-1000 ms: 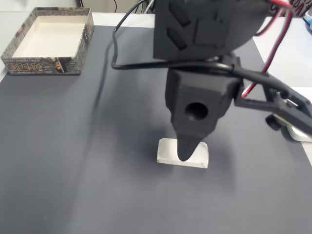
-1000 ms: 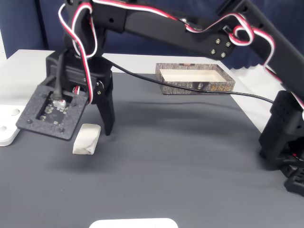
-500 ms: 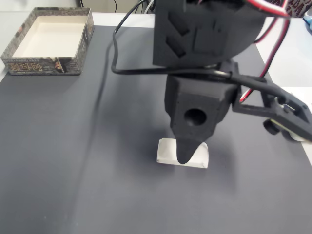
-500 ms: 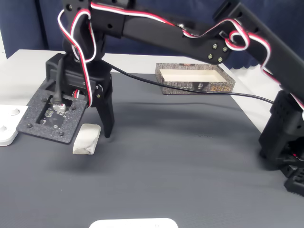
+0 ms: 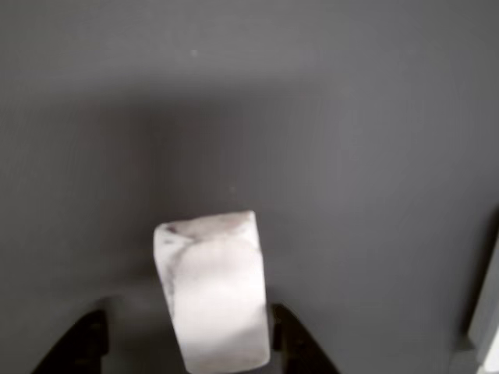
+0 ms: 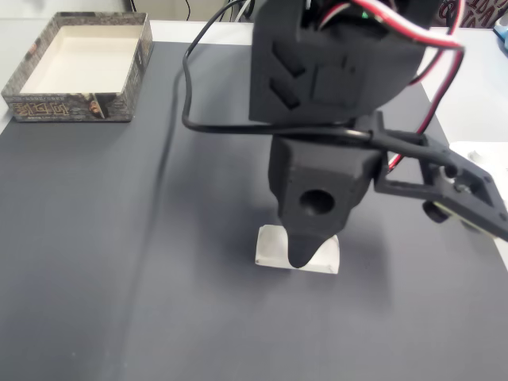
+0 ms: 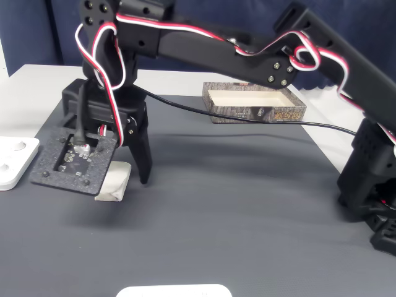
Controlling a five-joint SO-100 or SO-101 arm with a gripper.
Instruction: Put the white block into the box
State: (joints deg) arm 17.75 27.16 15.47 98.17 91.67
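Other view: the white block (image 5: pixel 212 292) lies on the dark grey bench (image 5: pixel 351 117), a matte, round-cornered oblong between two black fingers (image 5: pixel 292 347) spread apart, neither seeming to touch it.

A fixed view: the gripper (image 6: pixel 305 258) points down over the block (image 6: pixel 272 246). The box (image 6: pixel 79 63) sits well apart at the far left corner, patterned outside, pale inside.

Another fixed view: one finger stands just beside the block (image 7: pixel 116 184). Likely best to centre the block, close across its narrow width, then lift.

White block (image 6: pixel 274 247) lies flat, well apart from the open box (image 6: pixel 79 65).
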